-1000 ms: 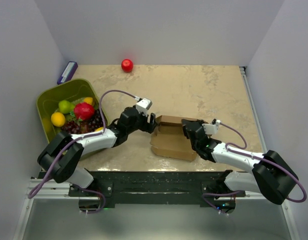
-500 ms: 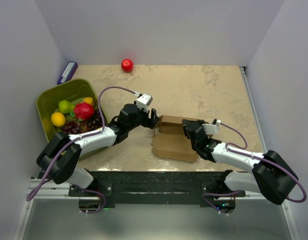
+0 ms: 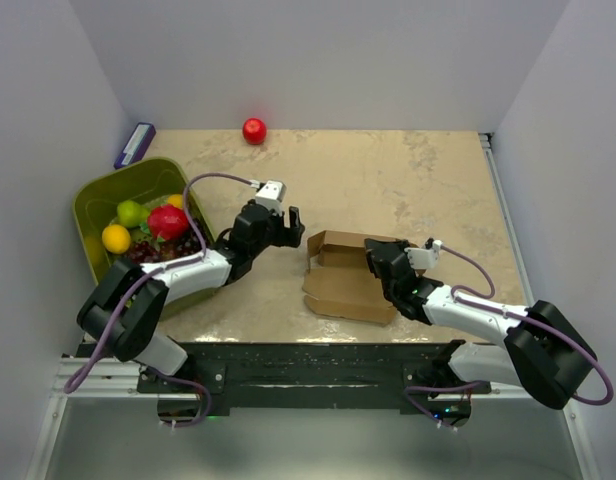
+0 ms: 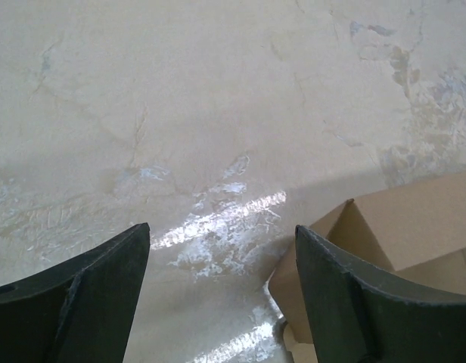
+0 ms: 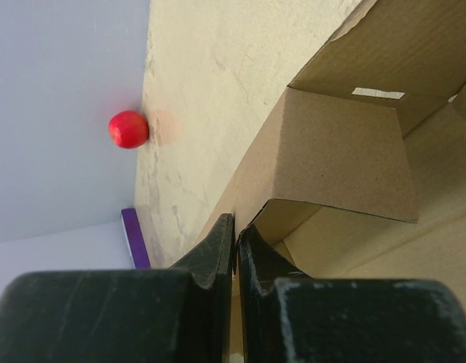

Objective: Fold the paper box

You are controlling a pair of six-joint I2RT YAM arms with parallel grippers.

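The paper box (image 3: 346,280), brown cardboard and partly folded, lies open on the table in front of the arms. My right gripper (image 3: 376,258) is at its right side, shut on one upright cardboard wall; in the right wrist view the right gripper (image 5: 235,224) pinches the thin edge of the paper box (image 5: 339,151). My left gripper (image 3: 288,222) hovers left of the box, open and empty, a short gap from it. In the left wrist view the left gripper (image 4: 222,229) frames bare table, and a corner of the paper box (image 4: 414,227) shows behind the right finger.
An olive-green bin (image 3: 100,200) with several fruits sits at the left, beside the left arm. A red ball (image 3: 254,130) rests at the back wall, also seen as the red ball (image 5: 128,128). A purple block (image 3: 135,144) lies in the back left corner.
My left gripper has drawn back to the left, away from the box's left edge, and opened a little wider. The right gripper has kept its hold and place.
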